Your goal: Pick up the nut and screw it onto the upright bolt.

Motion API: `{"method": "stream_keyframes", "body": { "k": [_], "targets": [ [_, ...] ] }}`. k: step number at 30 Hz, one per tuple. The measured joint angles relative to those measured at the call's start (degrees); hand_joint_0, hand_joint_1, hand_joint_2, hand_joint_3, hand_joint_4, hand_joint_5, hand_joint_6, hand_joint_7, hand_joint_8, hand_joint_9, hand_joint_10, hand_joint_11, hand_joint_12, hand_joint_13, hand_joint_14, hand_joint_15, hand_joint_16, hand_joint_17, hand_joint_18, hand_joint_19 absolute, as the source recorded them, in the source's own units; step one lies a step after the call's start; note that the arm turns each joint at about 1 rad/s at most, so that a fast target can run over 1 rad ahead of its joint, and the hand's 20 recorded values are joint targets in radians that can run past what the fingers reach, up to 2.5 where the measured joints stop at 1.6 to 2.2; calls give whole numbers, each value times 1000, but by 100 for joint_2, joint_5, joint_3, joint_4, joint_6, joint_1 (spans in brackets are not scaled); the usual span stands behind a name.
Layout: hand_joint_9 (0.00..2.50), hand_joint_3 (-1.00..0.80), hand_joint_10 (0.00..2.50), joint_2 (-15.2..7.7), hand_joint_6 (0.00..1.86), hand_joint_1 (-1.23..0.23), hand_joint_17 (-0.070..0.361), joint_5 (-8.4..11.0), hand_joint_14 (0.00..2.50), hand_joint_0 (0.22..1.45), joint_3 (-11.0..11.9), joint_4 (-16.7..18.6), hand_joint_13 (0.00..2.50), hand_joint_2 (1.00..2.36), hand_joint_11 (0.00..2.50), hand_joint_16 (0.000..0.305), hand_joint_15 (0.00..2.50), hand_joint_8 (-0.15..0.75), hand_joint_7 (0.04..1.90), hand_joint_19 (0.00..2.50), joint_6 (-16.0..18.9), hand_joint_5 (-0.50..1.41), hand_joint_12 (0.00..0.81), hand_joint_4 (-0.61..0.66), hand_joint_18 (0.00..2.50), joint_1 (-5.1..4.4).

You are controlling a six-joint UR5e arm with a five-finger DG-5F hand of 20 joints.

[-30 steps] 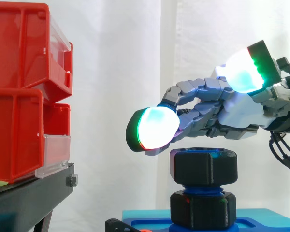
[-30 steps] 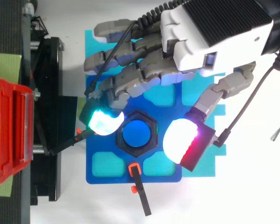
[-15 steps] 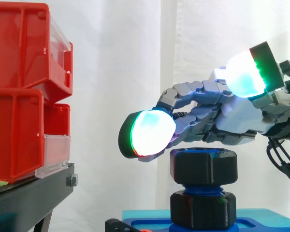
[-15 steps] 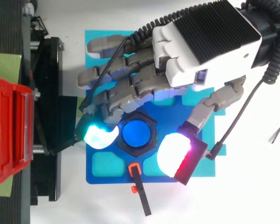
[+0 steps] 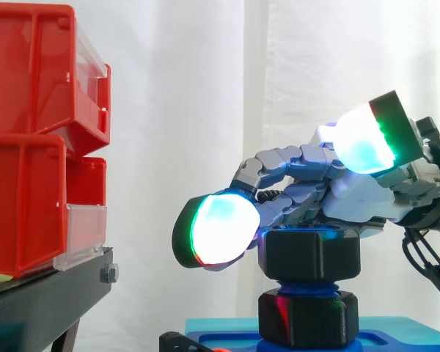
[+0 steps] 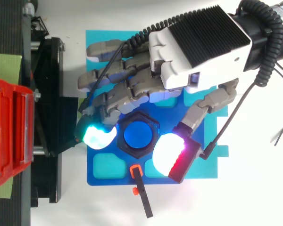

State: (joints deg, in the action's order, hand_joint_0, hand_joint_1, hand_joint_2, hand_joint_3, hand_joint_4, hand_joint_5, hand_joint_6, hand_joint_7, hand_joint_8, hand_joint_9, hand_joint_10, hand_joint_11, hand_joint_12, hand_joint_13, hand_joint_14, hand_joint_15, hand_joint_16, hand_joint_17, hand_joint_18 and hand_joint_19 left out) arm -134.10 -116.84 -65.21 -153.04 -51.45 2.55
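Presently, entry by station, near to far.

1. Small black lever (image 6: 141, 195) with an orange tab (image 6: 135, 170). It sits at the near edge of the blue fixture plate (image 6: 104, 178), just beside the thumb's glowing pad (image 6: 166, 155). Judged a possible snag if the thumb sweeps round on the near side.

2. Nut (image 5: 310, 253), black and hexagonal. It is seated on the upright blue bolt (image 6: 137, 135) at the plate's centre. A short run of blue thread shows between it and the black hex collar (image 5: 308, 319) at the bolt's foot.

3. Hand (image 6: 198, 47), poised over the nut from the right and far side. Its fingers (image 6: 98, 136) are loosely bent to the nut's left and far side, with the thumb on the near right. In the side view the thumb pad stands well above the nut. No pinch is made, so the hand is unclosed and holds nothing.

4. Step in hand, as a judgement: pick-up and placing are done, and this is screwing down, between grasps. The next move calls for thumb and fingers to lower, close on opposite flats of the nut, and turn it without tilting it.

5. Teal mat (image 6: 95, 37) under the plate, reaching furthest back on the white surface.

6. Left of the work: a black stand (image 5: 44, 293) carrying red bins (image 5: 29, 147), near the finger pads and limiting leftward swing.

7. White curtain (image 5: 176, 110), furthest.
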Motion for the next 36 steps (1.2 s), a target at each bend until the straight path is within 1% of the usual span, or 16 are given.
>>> {"method": "stream_keyframes", "body": {
  "k": [7,11,13,18,23,27,31,36],
  "targets": [
    [344,-500,0,-2,503,-187,59,-45,0,490,0,3,178,1000,0,26,0,222,802,0,3,-168,255,171,0,33],
    [394,-500,0,-2,503,-195,53,-139,0,495,0,-9,213,1000,0,24,0,233,877,0,3,-140,244,199,0,93],
    [410,-500,0,-2,503,-198,52,-197,0,497,0,-26,221,1000,0,23,0,233,882,0,3,-133,241,196,0,128],
    [430,-500,0,-2,503,-202,50,-288,0,500,0,-31,238,1000,0,22,0,238,902,0,2,-119,236,244,0,204],
    [500,-500,0,-1,504,-215,44,-372,0,509,0,-22,298,1000,0,20,0,247,1014,0,-7,-71,219,286,0,315],
    [562,-500,0,-2,504,-227,38,-489,0,514,1,-16,344,1000,0,17,0,245,1131,0,-12,-31,208,251,0,405],
    [665,-500,0,0,504,-245,34,-605,0,521,2,-10,395,1000,0,15,0,242,1202,0,-21,2,196,232,39,497],
    [852,-500,0,5,502,-277,24,-749,0,532,41,-35,511,1000,0,11,0,224,1275,0,-29,50,177,199,153,603]
  ]
}}
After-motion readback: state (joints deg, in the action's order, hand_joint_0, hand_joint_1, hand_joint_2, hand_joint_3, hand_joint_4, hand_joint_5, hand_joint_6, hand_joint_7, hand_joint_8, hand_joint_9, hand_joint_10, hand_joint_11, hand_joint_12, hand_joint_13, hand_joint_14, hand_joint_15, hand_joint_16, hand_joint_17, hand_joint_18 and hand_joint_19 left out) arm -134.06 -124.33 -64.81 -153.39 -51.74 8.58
